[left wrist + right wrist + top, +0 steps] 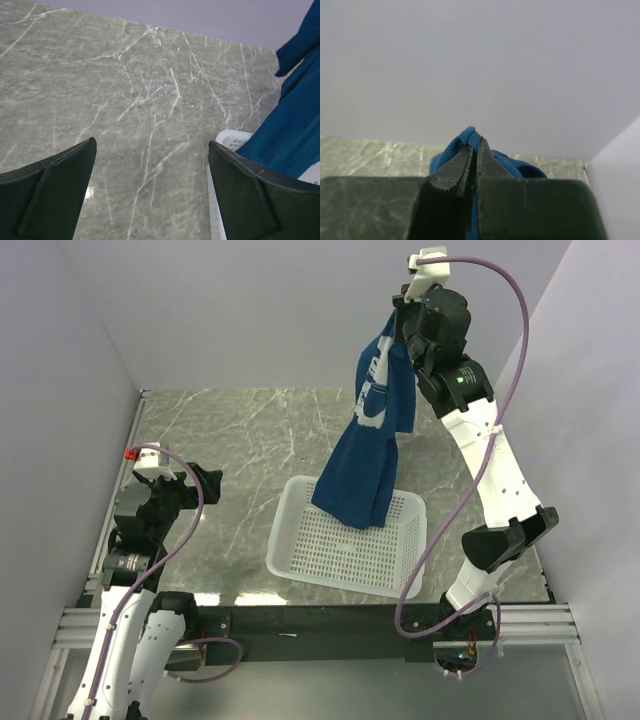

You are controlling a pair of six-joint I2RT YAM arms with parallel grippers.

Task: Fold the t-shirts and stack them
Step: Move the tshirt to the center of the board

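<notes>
A blue t-shirt (372,440) with a pale print hangs in the air from my right gripper (398,312), which is raised high at the back right and shut on a ribbed edge of the cloth (470,137). The shirt's lower end dangles over the white mesh basket (300,550). In the left wrist view the t-shirt (295,120) shows at the right edge above the basket's corner (231,137). My left gripper (205,485) stands open well above the marble table at the left, nothing between its fingers (60,185).
The grey marble table (240,430) is walled by pale lavender panels at the back and sides. A black rail with aluminium framing (320,620) runs along the near edge. Purple cables loop off both arms.
</notes>
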